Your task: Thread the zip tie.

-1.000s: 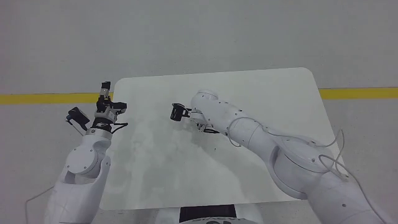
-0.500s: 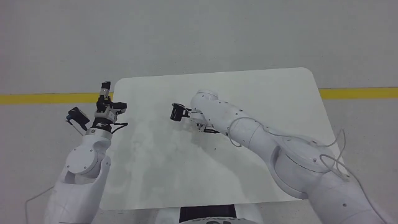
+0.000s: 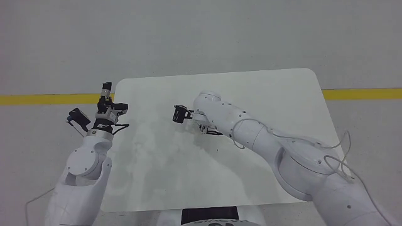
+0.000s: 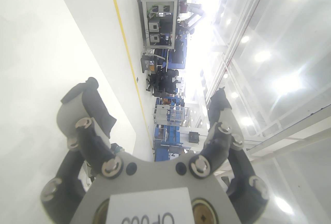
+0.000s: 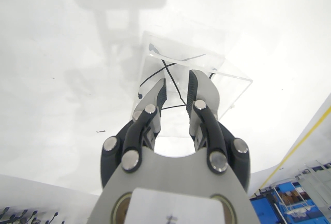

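all three see the table (image 3: 270, 88): top from above, right wrist close over it, left wrist from 9 o'clock facing 12.

The white rounded-corner table (image 3: 282, 100) stands on the grey floor (image 3: 201, 31). One yellow floor line (image 3: 364, 93) runs out from behind it at 3 and 9 o'clock. Near the table's centre, a little toward 10 o'clock, sits the clear plastic box (image 5: 232, 85), with thin black zip ties (image 5: 168, 71) lying crossed inside. The right tool (image 5: 178, 79) hangs just above the ties. The left tool (image 3: 114, 98) is at the table's 9 o'clock edge, well apart from the box.
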Controlling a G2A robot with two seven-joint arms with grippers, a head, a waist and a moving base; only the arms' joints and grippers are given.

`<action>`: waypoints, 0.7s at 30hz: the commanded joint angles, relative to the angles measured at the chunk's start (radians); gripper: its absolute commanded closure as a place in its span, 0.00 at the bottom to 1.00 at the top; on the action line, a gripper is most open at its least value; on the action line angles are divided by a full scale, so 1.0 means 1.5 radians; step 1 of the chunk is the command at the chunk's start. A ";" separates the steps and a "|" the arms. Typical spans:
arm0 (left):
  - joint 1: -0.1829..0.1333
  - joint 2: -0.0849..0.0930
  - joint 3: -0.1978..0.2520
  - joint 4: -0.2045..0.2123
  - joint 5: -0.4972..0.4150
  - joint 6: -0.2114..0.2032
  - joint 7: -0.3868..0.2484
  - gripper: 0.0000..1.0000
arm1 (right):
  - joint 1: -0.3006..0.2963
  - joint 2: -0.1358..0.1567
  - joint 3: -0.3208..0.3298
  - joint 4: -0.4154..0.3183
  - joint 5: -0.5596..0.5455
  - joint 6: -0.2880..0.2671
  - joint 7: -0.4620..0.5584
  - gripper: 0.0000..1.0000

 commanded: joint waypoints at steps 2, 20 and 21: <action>0.000 0.000 0.000 0.000 0.000 0.000 0.000 0.00 | -0.001 0.000 0.000 0.001 0.000 0.000 0.000 0.80; 0.000 0.000 0.000 0.000 0.000 0.000 0.000 0.00 | -0.003 -0.002 0.000 0.003 0.010 0.000 0.010 1.00; 0.000 0.000 0.000 0.000 0.000 0.000 0.000 0.00 | -0.002 -0.002 0.000 0.002 0.011 0.000 0.011 1.00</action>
